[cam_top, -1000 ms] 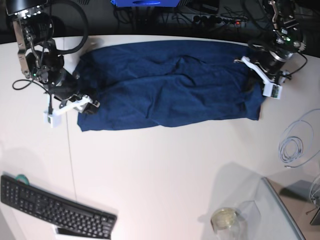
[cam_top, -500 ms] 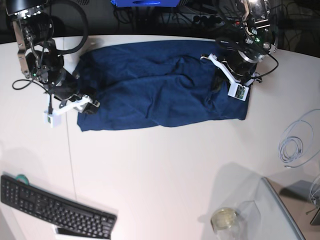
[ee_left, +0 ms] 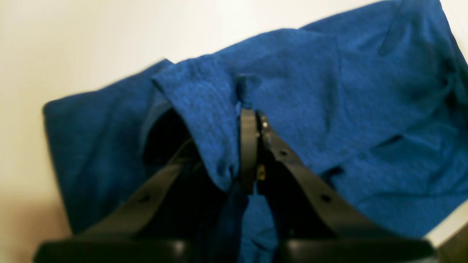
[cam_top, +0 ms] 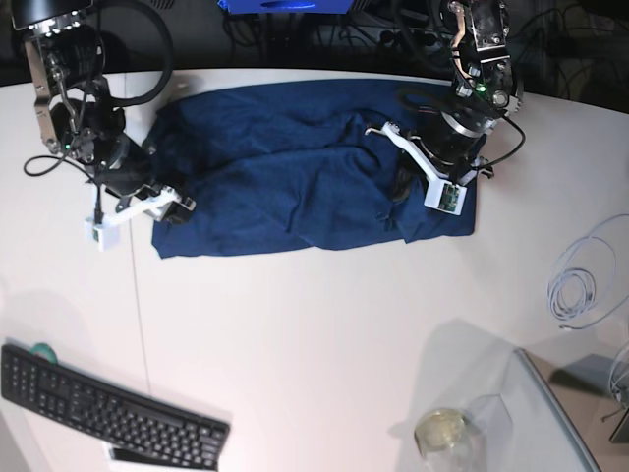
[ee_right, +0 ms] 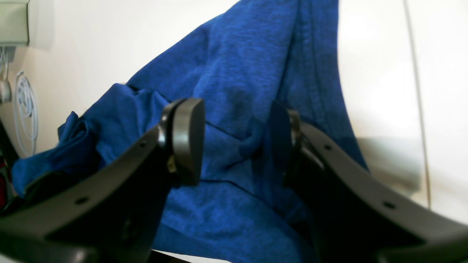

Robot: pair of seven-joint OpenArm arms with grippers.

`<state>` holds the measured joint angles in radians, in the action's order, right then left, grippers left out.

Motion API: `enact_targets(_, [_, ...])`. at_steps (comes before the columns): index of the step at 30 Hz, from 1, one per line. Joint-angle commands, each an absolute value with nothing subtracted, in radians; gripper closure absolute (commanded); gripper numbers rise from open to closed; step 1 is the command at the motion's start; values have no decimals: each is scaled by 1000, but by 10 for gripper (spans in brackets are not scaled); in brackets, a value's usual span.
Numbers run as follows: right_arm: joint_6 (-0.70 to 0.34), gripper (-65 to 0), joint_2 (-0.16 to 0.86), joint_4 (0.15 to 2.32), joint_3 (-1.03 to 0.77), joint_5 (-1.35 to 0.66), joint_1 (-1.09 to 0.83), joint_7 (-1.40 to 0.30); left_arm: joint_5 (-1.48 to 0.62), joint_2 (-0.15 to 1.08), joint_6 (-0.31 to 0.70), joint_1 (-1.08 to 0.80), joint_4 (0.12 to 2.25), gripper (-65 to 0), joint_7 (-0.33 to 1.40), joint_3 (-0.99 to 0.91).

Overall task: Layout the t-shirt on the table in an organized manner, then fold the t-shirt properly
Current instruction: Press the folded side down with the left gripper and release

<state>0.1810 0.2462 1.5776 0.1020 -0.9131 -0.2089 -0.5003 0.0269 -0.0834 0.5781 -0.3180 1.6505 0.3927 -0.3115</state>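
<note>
Pinching t-shirt (ee_left: 329, 109) fold, left gripper (ee_left: 252, 120) closed, right gripper (ee_right: 237, 138) apparently open astride cloth

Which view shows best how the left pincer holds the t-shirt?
The left wrist view: the left pincer is shut on a fold of the t-shirt. The base view shows the arm over the cloth, pads hidden. The right wrist view does not show it.
</note>
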Motion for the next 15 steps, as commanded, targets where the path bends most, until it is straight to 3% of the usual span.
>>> enact_targets(1, [168,-270,254,1593,101,-921,-197,-487,18,-90,582,-308,1672,0,369,-309])
enact_targets(7, [168,-270,254,1593,99,-921,-197,-487,7,-91,582,-268,1667,0,490,-309])
enact_targets(15, [168,-270,254,1592,97,-921,-197,-487,7,-93,582,-259,1664,0,495,-263])
